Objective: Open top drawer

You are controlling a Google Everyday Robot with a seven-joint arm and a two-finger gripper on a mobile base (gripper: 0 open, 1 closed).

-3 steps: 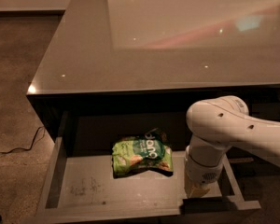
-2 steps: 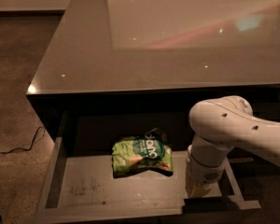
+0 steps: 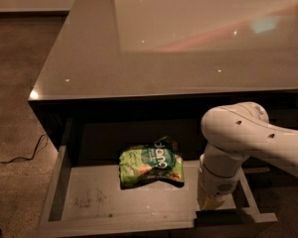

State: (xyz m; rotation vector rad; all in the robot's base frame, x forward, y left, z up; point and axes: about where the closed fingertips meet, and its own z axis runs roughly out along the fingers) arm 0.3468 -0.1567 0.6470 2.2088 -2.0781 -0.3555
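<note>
At the far left we see a dark cable (image 3: 20, 157) lying on the speckled floor (image 3: 15, 83). To its right stands the counter (image 3: 89, 58), its glossy grey top catching reflections of light. Below the counter's near edge, the top drawer (image 3: 58, 185) stands pulled out toward us, its pale grey walls and floor in plain view. We see faint smudges on the drawer floor toward the left. Near the middle of the drawer, toward its far side, lies a green snack bag (image 3: 150, 165), crumpled and resting on the drawer floor, touching neither side wall. To the right of the bag, the white arm (image 3: 238, 133) comes in from the right edge and bends down into the drawer. The end effector (image 3: 208, 206) hangs at the drawer's near right corner, just beside the front panel and apart from the bag. A dark patch sits at the front rim just below it. We cannot tell whether the end effector is open or closed, or whether it grips anything
</note>
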